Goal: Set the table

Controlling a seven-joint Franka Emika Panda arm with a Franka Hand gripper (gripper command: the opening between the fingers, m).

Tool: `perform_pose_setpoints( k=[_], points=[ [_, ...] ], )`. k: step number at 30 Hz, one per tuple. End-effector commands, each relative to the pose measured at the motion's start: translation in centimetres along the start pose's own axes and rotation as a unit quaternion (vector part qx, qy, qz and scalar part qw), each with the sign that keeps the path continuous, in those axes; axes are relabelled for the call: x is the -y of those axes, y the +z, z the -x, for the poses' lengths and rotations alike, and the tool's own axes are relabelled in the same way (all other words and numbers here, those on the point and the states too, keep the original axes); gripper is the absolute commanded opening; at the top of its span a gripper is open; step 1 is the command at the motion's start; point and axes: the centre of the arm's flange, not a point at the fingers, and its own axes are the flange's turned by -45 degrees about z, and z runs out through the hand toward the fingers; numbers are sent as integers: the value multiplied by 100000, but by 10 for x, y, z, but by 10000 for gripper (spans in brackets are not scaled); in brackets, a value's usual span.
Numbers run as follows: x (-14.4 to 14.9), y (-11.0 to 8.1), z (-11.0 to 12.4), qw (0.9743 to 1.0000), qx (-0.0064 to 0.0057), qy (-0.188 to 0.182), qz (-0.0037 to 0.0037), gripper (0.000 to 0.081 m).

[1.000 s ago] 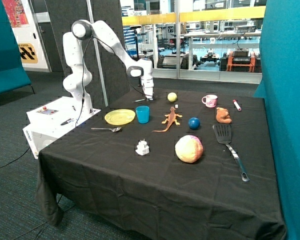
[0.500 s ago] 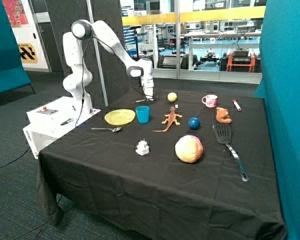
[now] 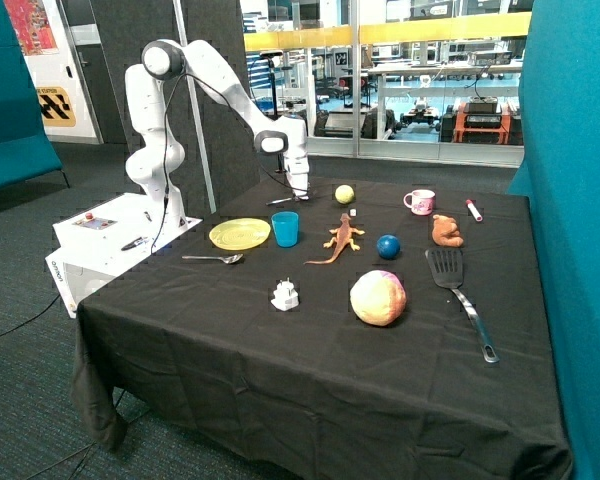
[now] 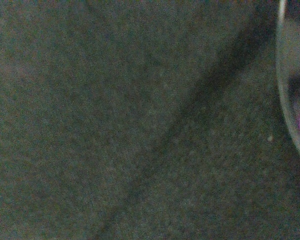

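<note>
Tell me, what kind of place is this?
Probably a robotics lab or workshop: a white robot arm stands by a black-draped table of test objects, and machines show behind glass partitions.

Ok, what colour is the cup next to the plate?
Blue. The cup shows best in the outside view, beside the yellow plate.

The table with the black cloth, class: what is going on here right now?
A white Franka arm has its end effector low at the far edge of the table, behind the blue cup, where something thin and metallic lies. The yellow plate, cup and spoon sit grouped together; toys, a pink mug and a spatula lie scattered.
</note>
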Motion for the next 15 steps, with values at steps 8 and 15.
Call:
perform_pose_setpoints(
  k=[8,15],
  points=[
    [-4,-47,-12,99999,399,-322,-62,0],
    [-16,-70,-12,99998,400,577,-59,0]
  ],
)
